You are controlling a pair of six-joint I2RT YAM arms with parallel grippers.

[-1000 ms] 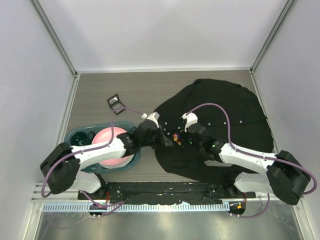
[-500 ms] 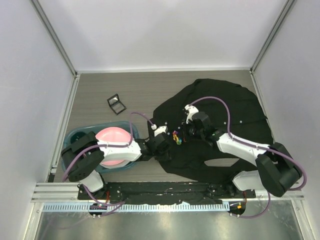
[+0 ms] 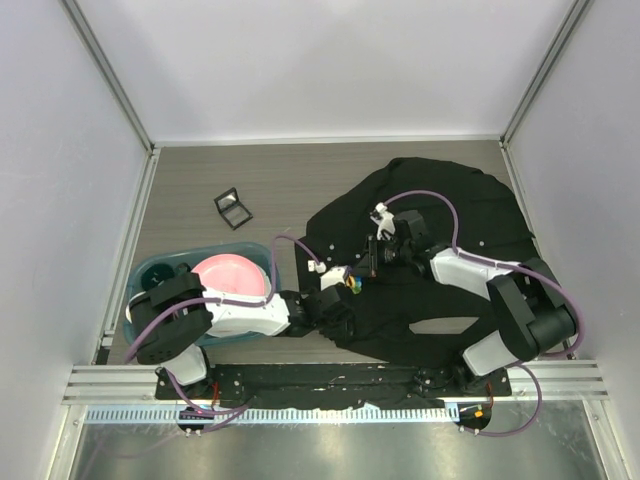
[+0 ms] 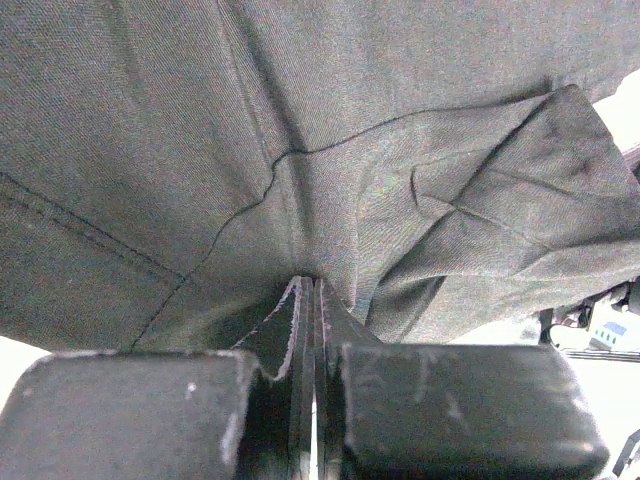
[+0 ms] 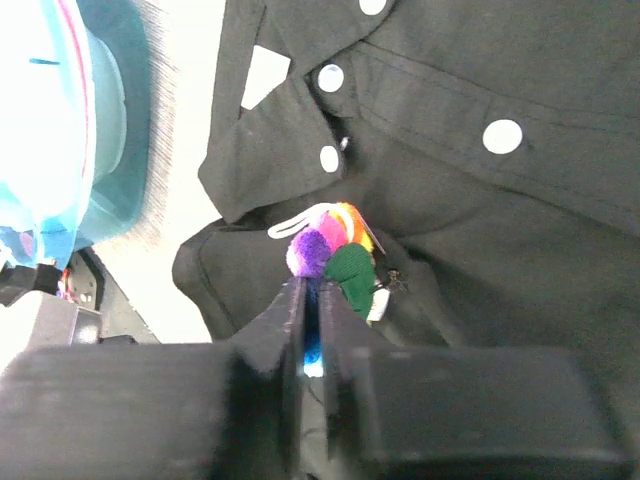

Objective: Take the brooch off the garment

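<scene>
The black shirt [image 3: 450,220] lies spread on the right half of the table. The multicoloured flower brooch [image 3: 351,284] sits on the shirt's left edge, near the collar and white buttons [image 5: 502,136]. My right gripper [image 3: 366,270] comes at it from the right; in the right wrist view the gripper [image 5: 313,283] is shut on the blue petal of the brooch [image 5: 333,252], whose purple, green, pink and yellow petals stick out past the tips. My left gripper [image 3: 338,296] is just in front of the brooch. In its wrist view it [image 4: 308,285] is shut on a fold of shirt fabric [image 4: 400,200].
A teal tub [image 3: 150,272] holding a pink plate [image 3: 225,275] stands left of the shirt, under the left arm; it also shows in the right wrist view [image 5: 105,120]. A small open black compact case lies behind it. Grey walls close in the table.
The left arm has swung toward the near edge, its gripper now at the shirt's left edge beside the brooch. The right wrist has drawn back toward the far side. The brooch shifted slightly nearer.
</scene>
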